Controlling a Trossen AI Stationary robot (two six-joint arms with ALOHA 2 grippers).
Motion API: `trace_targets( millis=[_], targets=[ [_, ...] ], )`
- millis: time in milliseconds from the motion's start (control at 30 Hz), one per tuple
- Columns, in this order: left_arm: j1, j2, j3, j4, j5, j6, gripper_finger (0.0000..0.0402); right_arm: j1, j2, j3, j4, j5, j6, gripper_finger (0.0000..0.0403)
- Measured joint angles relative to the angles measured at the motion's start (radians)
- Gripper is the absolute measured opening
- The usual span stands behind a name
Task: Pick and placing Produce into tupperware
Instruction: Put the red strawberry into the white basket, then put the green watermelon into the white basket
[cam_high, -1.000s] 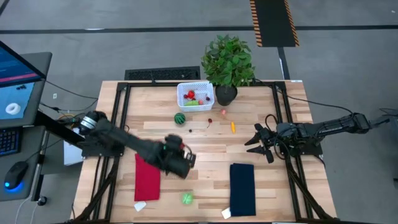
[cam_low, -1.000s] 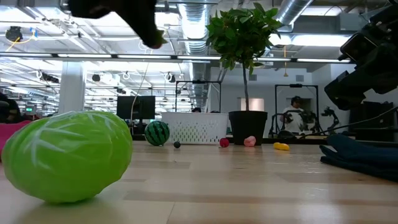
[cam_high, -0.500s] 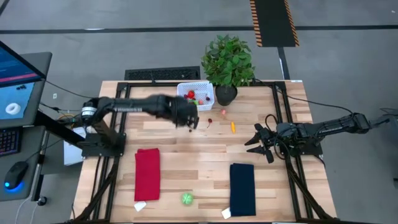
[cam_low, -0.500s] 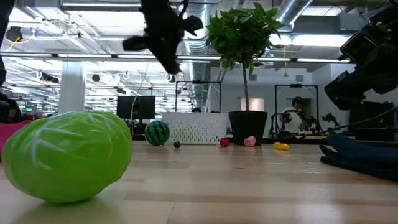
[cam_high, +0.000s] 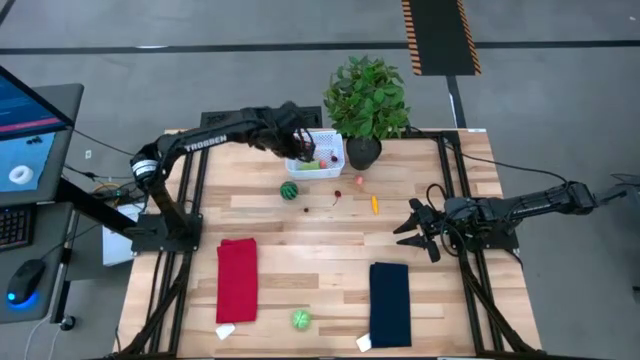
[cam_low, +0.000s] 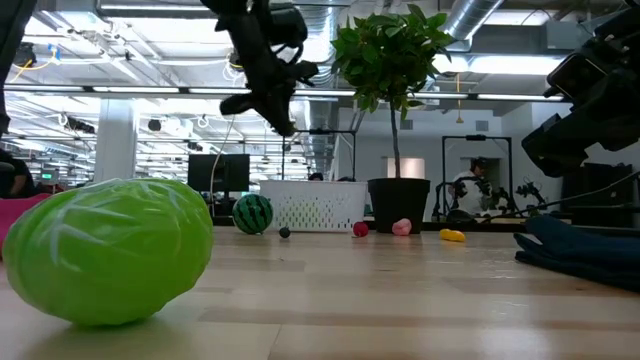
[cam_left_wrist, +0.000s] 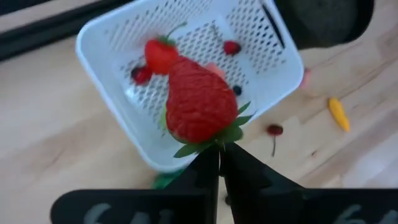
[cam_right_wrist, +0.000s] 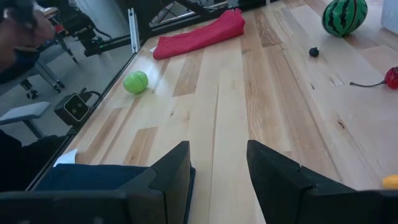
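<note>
The tupperware, a white mesh-walled basket (cam_high: 326, 136) (cam_left_wrist: 118, 38), stands at the table's far edge beside the plant pot and holds several small red pieces. My left gripper (cam_high: 303, 150) (cam_left_wrist: 219, 163) hovers over the basket's left side, shut on a red toy strawberry (cam_left_wrist: 198, 102). More produce lies on the wood: a striped watermelon ball (cam_high: 289, 190), a cherry (cam_high: 337, 195), a pink piece (cam_high: 360, 181), an orange piece (cam_high: 375, 204) and a green cabbage ball (cam_high: 301, 319). My right gripper (cam_high: 410, 228) (cam_right_wrist: 217, 177) waits open at the table's right side. My left gripper pinches the strawberry's green leafy cap (cam_left_wrist: 211, 142) between its two fingertips. The fingers slant downward from the table's left side. The strawberry is lifted clear above the basket's inside, its red body beyond the fingertips.
A leafy potted plant (cam_high: 367, 98) stands right of the basket. A red cloth (cam_high: 237, 280) and a navy cloth (cam_high: 389, 303) lie toward the near edge. Bare wood stretches across the table's middle.
My left gripper has swung from beside the red cloth toward the table's far edge, turning as it went, and now hangs over the basket. My right arm has kept still.
</note>
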Motion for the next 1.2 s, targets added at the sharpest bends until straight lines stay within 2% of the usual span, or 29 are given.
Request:
trace_targets(
  millis=[367,533,900,1033,1200],
  targets=[
    [0.119,0.160,0.000,0.063,0.247,0.133,0.0019,0.000,0.000,0.000,0.000,0.000,0.000,0.0182],
    [0.130,0.169,0.000,0.077,0.269,0.228,0.0032,0.000,0.000,0.000,0.000,0.000,0.000,0.0182],
    [0.125,0.165,0.000,0.080,0.278,0.254,0.0149,0.000,0.000,0.000,0.000,0.000,0.000,0.0182],
    [0.094,0.165,0.000,0.064,0.273,0.254,0.0156,0.000,0.000,0.000,0.000,0.000,0.000,0.0182],
    [0.066,0.164,0.000,0.016,0.282,0.225,0.0134,0.000,0.000,0.000,0.000,0.000,0.000,0.0182]
  ],
)
